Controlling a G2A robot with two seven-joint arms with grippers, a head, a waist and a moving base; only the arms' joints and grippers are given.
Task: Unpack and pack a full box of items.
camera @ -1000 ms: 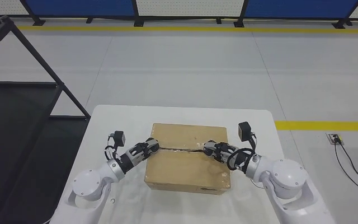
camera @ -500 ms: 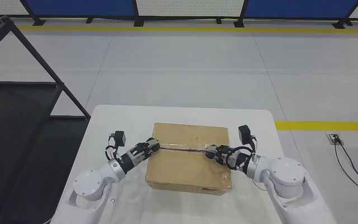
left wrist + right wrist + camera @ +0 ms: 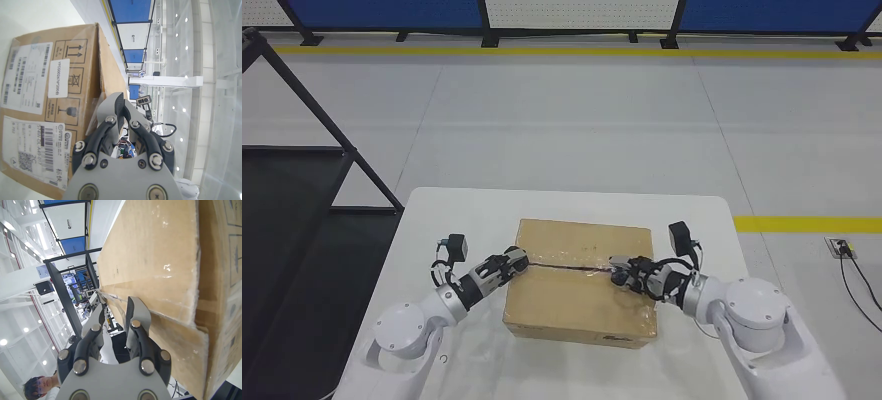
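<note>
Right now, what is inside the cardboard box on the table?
Nothing inside shows: the box has its top flaps down, meeting at a seam, so any contents are covered.

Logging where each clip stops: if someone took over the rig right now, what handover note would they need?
Pincers: left pincer shut, at one end of the seam on top of the box. The right pincer is open at the other end, with a loose strand of tape beside it.
Things: box on the table, flaps down.
Done: both pincers are at the seam. The tape looks ragged; I cannot tell if it is cut through.
Left: open the flaps, unpack, repack.
</note>
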